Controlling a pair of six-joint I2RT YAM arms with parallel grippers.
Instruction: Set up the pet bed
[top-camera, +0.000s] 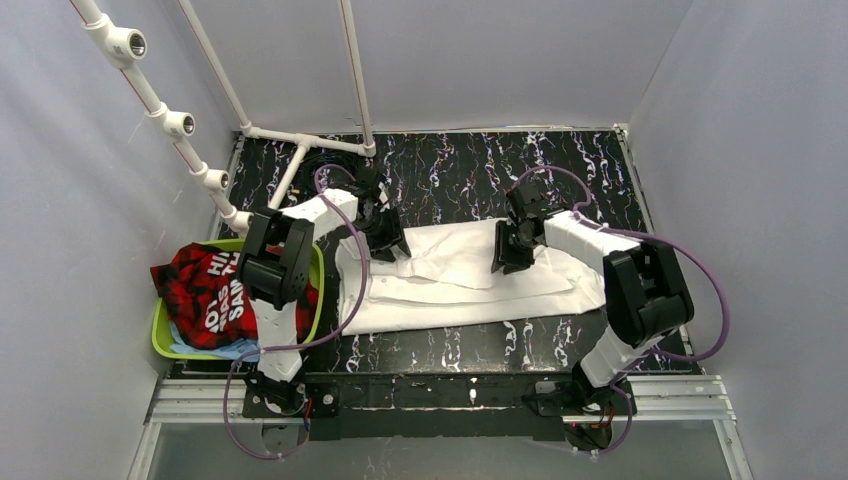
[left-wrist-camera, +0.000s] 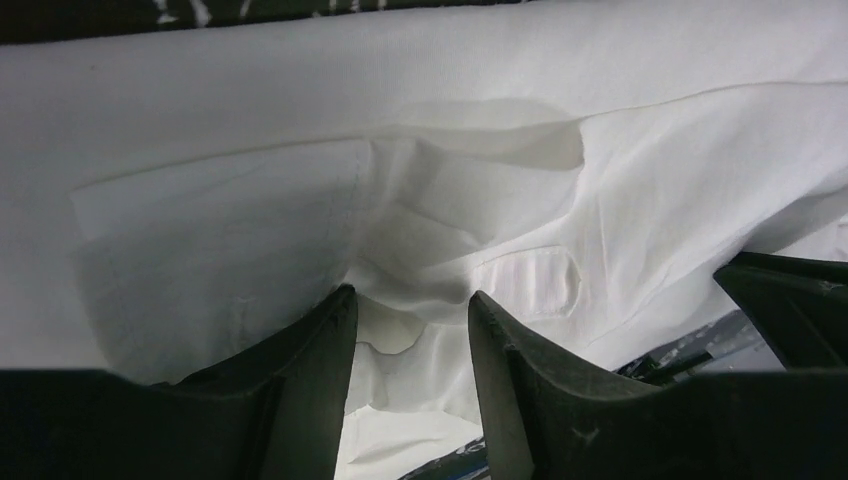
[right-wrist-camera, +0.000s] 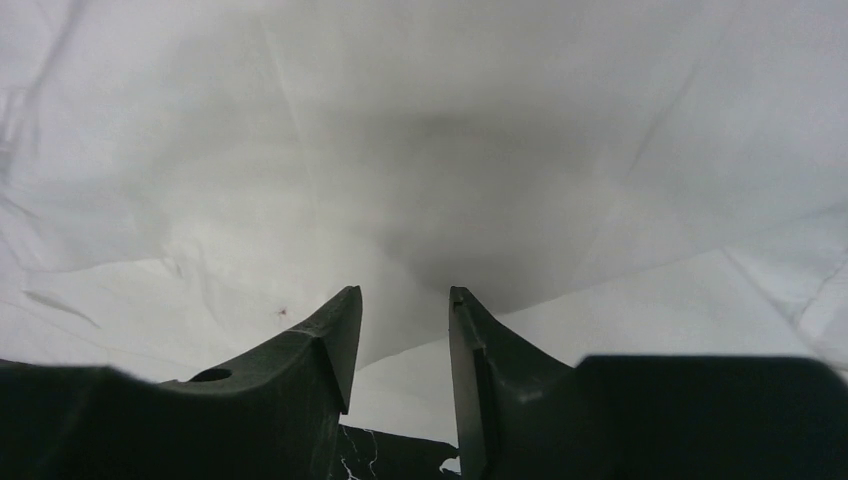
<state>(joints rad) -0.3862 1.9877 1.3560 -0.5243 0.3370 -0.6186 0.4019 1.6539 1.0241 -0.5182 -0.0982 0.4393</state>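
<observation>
One black marbled table (top-camera: 450, 180) carries one white folded fabric sheet (top-camera: 450, 290) at its centre, its long axis running left to right. One lime-green plastic basket (top-camera: 160, 338) sits at your left. Of your two grippers, the left gripper (left-wrist-camera: 410, 300) and the right gripper (right-wrist-camera: 403, 295) are both open over the sheet, holding nothing.

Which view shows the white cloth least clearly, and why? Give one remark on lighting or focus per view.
Top external: even light, sharp, white cloth bright against the dark table. Left wrist: folds crisp, soft shadows. Right wrist: least clear, cloth hazy grey with a shadow patch, hardly any texture.
</observation>
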